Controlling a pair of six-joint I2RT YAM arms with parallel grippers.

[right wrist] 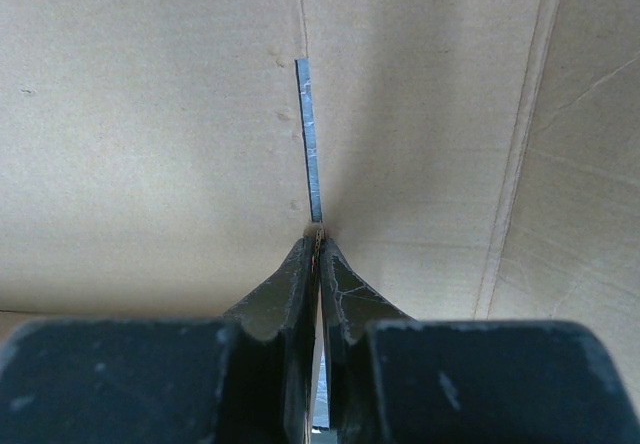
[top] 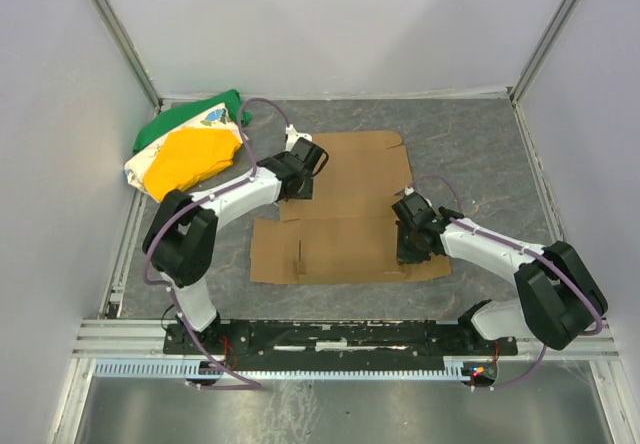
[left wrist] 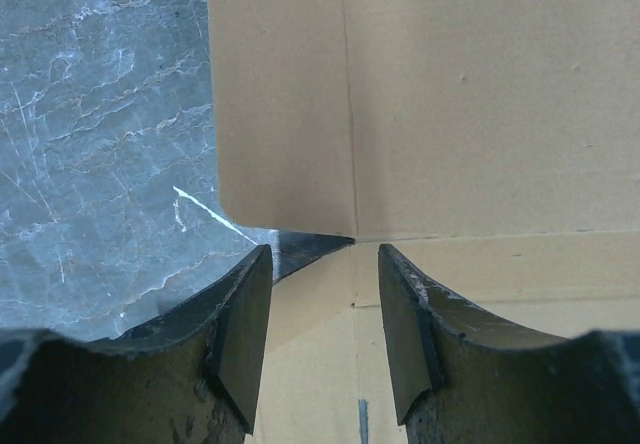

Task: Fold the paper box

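Closest to the lens in the right wrist view, the right gripper (right wrist: 318,236) has its two dark fingers (right wrist: 350,299) squeezed practically together, only a hairline gap between them. The tips sit partway along a narrow slot (right wrist: 310,134) cut in the paper box (top: 340,239). You can see a thin brownish sliver between the tips, but honestly I can't tell if that's cardboard being pinched or not. Over on the other side, the left gripper (left wrist: 325,254) is roughly half open with nothing between its pads. It sits low over the box's left edge, straddling a crease (left wrist: 348,114) right where a corner notch lets the grey marbled table (left wrist: 100,114) show through. Can't say for sure whether it's touching the cardboard. From the top camera the box is lying flat and unfolded in the middle of the table, a narrower panel toward the far side and a wider one nearer the arms, with one narrow slot cut in the near left part. Left arm reaches to the box's far left edge, right arm comes in over its right side. A green, yellow and white cloth bundle (top: 190,149) sits in the far left corner, clear of the cardboard.
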